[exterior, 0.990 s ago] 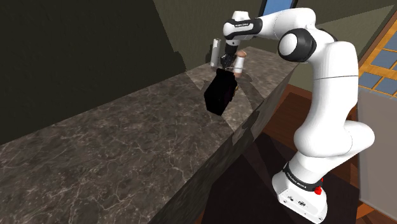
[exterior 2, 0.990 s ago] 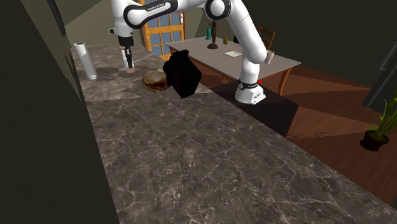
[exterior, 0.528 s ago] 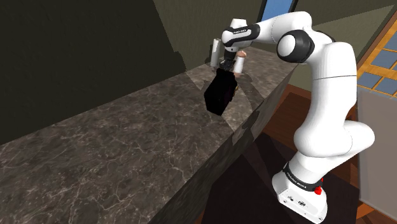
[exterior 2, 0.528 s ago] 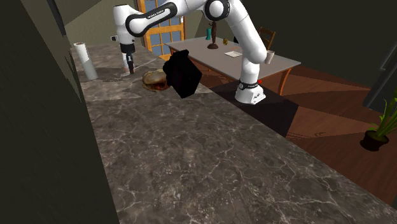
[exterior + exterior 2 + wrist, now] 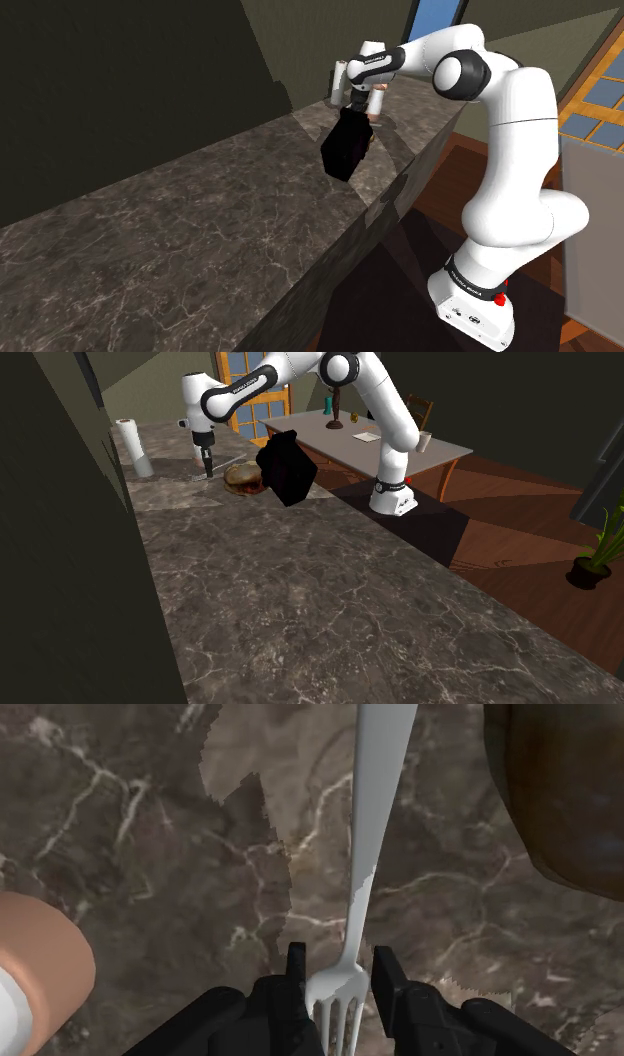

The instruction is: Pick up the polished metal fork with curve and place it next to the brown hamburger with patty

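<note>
A pale, plain fork [image 5: 375,804] is clasped at its tines by my gripper [image 5: 338,966], its handle stretching away low over the marble counter [image 5: 150,854]. The far part of the handle seems to meet the counter surface. The brown hamburger [image 5: 560,794] lies just beside the handle. In the second exterior view the gripper [image 5: 208,470] points down at the counter, close to the left of the hamburger [image 5: 243,477]. From the shoulder camera the gripper [image 5: 357,105] sits behind a black block [image 5: 346,145].
A black block [image 5: 287,467] stands on the counter right of the hamburger. A white roll with a brownish end [image 5: 133,447] stands near the wall; it is close to the gripper [image 5: 30,964]. Beyond the counter edge are a dining table [image 5: 400,442] and the stand.
The gripper has moved down and toward the hamburger with the fork in it, and now hangs low over the counter beside it.
</note>
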